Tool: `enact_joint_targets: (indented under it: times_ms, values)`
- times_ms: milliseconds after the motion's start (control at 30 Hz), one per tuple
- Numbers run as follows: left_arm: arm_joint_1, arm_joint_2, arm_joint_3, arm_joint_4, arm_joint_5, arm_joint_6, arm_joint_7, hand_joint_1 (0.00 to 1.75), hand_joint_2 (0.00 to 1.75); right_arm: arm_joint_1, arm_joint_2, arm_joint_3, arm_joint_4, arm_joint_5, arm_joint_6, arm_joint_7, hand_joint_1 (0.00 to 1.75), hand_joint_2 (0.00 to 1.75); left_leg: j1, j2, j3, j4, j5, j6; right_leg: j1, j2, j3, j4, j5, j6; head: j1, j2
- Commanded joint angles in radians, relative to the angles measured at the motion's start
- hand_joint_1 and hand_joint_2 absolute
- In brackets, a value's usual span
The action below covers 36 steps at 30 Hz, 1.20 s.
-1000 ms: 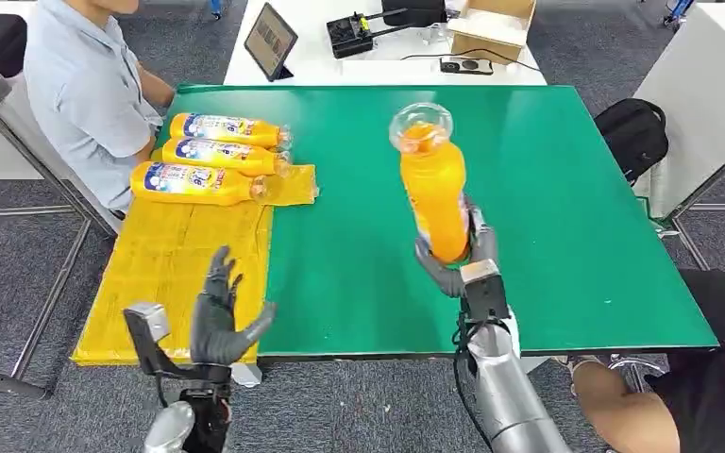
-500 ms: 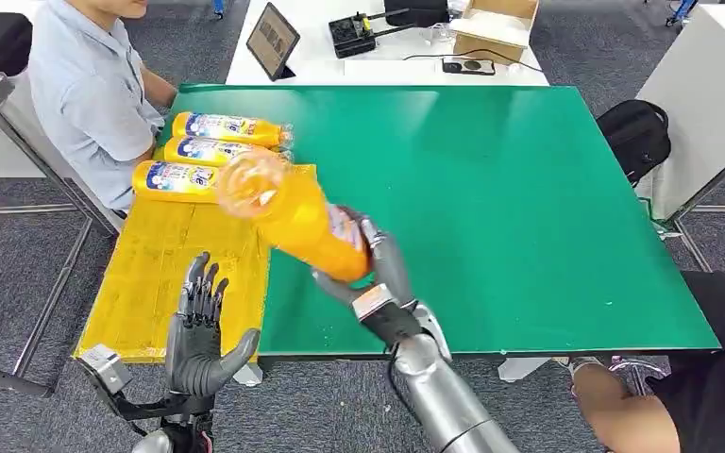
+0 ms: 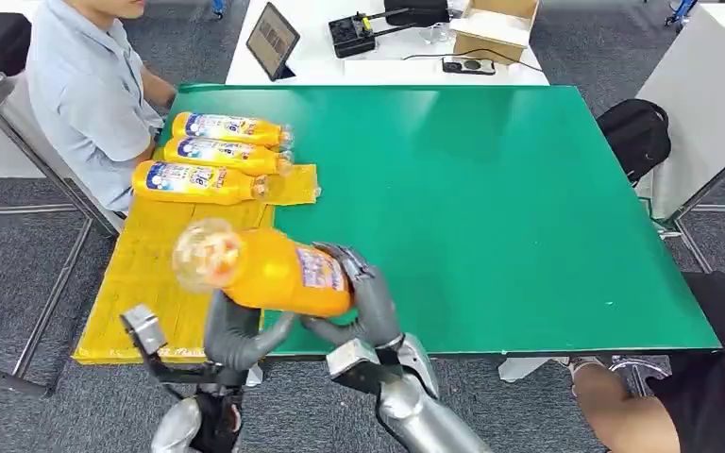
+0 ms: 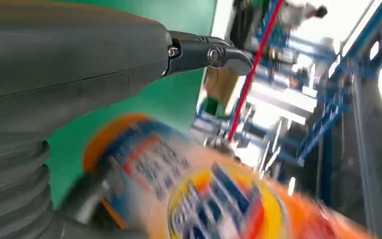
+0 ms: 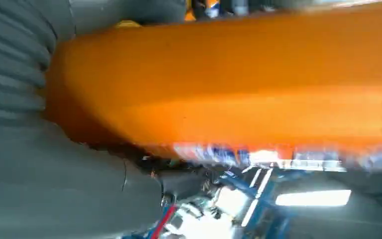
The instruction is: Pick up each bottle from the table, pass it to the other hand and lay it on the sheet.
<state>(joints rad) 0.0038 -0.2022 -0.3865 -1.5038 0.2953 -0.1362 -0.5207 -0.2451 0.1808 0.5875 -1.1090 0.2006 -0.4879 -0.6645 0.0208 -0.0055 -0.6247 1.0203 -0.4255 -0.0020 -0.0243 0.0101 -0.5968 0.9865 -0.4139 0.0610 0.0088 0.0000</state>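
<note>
Bright even light overhead; both wrist views motion-blurred.

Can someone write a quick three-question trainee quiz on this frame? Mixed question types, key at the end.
1. True or false: the orange bottle in the air is standing upright.
2. How many bottles lie on the yellow sheet?
3. Which hand clearly grips the raised bottle? A) left hand B) right hand C) the seated person's hand

Key
1. False. It lies roughly level, its clear end toward the robot's left.
2. Three, side by side at the sheet's far end.
3. B. The right hand wraps the bottle's base end; the left hand sits just under the bottle, but its grip cannot be confirmed.
</note>
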Motion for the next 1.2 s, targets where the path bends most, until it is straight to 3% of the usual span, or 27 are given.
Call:
enact_joint_targets:
  times_ms: [33,400,533,767,1200]
  values:
    - [-0.015,0.031,-0.09,-0.013,-0.014,0.011,-0.103,0.0,1.75,-0.008,-0.037,0.03,0.078,-0.021,0.059,-0.034,1.75,1.75,0.0,0.001,0.006,-0.002,-0.002,0.001,0.001,0.0,0.005,-0.001,-0.001,-0.004,0.0,0.0]
    - [0.03,0.044,-0.112,-0.067,-0.077,0.022,-0.137,0.0,1.75,-0.018,0.018,-0.06,0.184,-0.048,0.126,-0.034,1.75,1.75,0.001,0.002,0.006,-0.002,-0.001,0.001,0.002,0.0,0.005,-0.002,-0.001,-0.003,-0.001,0.0]
    - [0.023,0.045,-0.121,-0.036,-0.093,0.02,-0.114,0.0,1.75,-0.032,0.027,-0.072,0.215,0.01,0.122,-0.034,1.75,1.75,0.0,0.001,0.004,-0.002,-0.001,0.001,0.001,0.0,0.004,-0.001,-0.001,-0.003,-0.001,0.0]
    - [0.001,0.042,-0.146,0.044,-0.121,0.029,-0.033,0.0,1.75,-0.039,0.017,-0.012,0.214,0.133,0.082,-0.034,1.75,1.75,0.0,0.001,0.003,-0.002,-0.001,0.0,0.001,0.0,0.003,-0.001,-0.001,-0.002,-0.001,0.0]
    - [-0.044,0.038,-0.154,0.095,-0.131,0.016,0.0,0.0,1.75,-0.049,0.018,0.071,0.217,0.13,0.112,-0.034,1.59,1.75,0.001,0.001,0.005,-0.002,-0.001,0.001,0.001,0.0,0.005,-0.001,-0.001,-0.004,-0.001,0.0]
